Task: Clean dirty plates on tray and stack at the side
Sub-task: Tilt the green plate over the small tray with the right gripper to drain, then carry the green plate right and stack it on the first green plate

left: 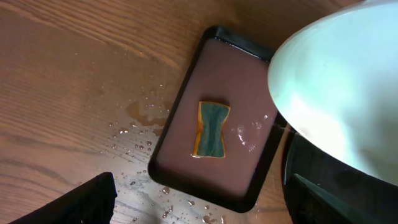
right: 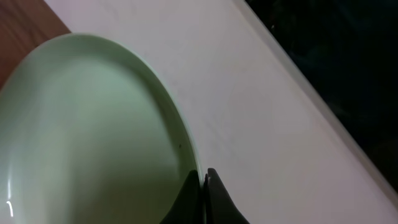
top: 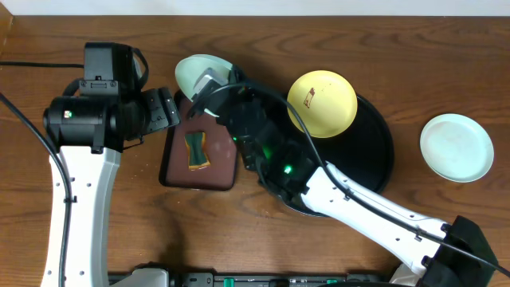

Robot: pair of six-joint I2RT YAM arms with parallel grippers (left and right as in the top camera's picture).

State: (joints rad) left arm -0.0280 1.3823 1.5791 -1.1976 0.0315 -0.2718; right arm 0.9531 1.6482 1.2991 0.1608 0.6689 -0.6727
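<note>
the mint green plate point(top: 199, 73) hangs tilted over the far end of the brown tray point(top: 223, 171), rim clamped in the right gripper point(right: 203, 182). it looks light, stiff, probably slippery when wet; the rim is the hold. the left gripper point(top: 167, 112) is empty, fingers apart. three plates: this, the yellow plate point(top: 321, 102) on the black tray point(top: 386, 143), the pale blue plate point(top: 457, 147) on the table point(top: 446, 64); one sponge point(top: 197, 150).

No text, label, brand, number or sign can be read in any of the views. The only mark is a small reddish printed figure on the yellow plate point(top: 321, 104), left of its centre. It is too small to tell whether it is lettering.
</note>
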